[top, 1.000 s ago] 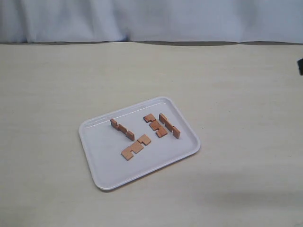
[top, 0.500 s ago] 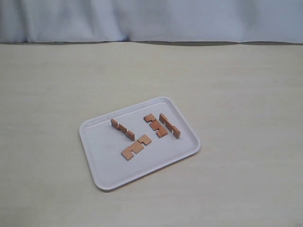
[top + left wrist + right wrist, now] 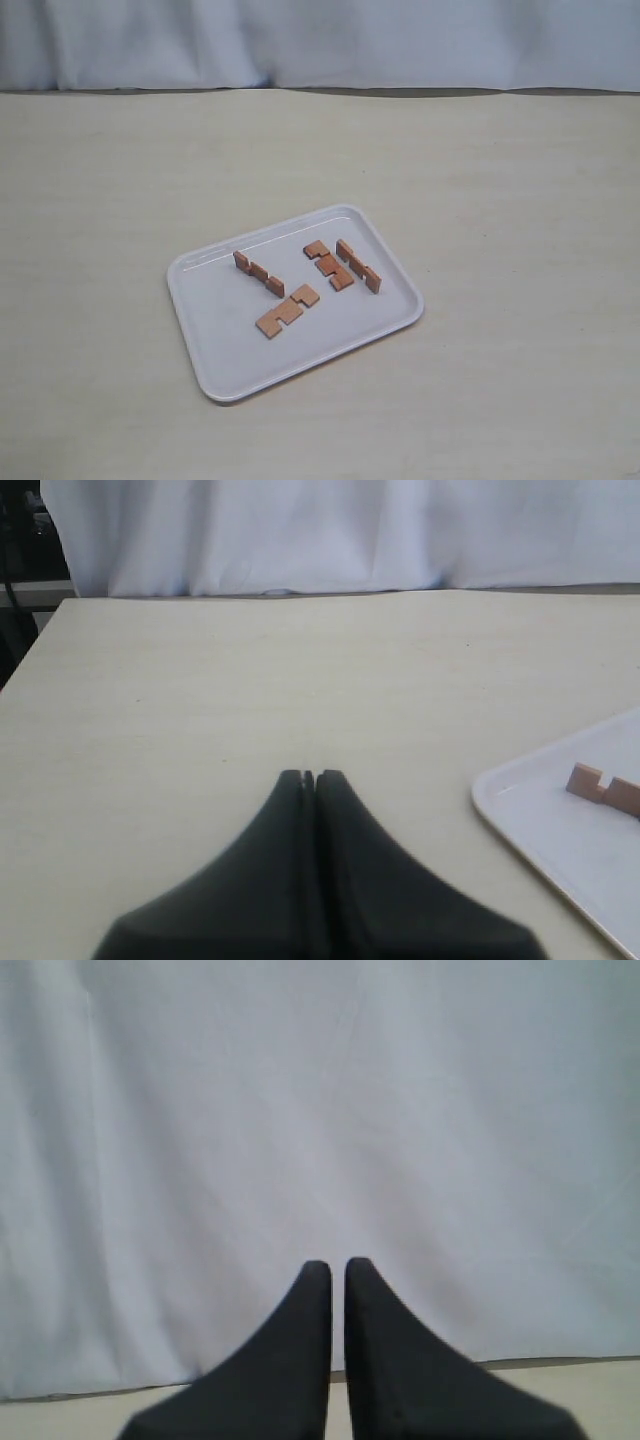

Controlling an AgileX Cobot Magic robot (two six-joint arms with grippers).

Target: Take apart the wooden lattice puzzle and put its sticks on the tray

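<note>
The wooden lattice puzzle is apart: several reddish-brown notched sticks lie separately on the white tray [image 3: 225, 335]. One stick [image 3: 259, 272] stands on edge at the tray's left, another [image 3: 287, 311] lies flat in front of it, and a pair [image 3: 329, 264] [image 3: 358, 265] lies side by side at the right. Neither gripper shows in the exterior view. My left gripper [image 3: 314, 776] is shut and empty over bare table, with the tray's corner [image 3: 540, 820] and one stick [image 3: 603, 786] off to its side. My right gripper [image 3: 338, 1265] is shut, empty, and faces the white curtain.
The tray sits mid-table on a beige tabletop [image 3: 500, 200]. A white curtain [image 3: 320, 40] hangs along the far edge. A dark frame [image 3: 20, 570] stands past the table's corner in the left wrist view.
A dark piece of the right arm at the exterior view's right edge has left the view. The tray and sticks have not moved.
</note>
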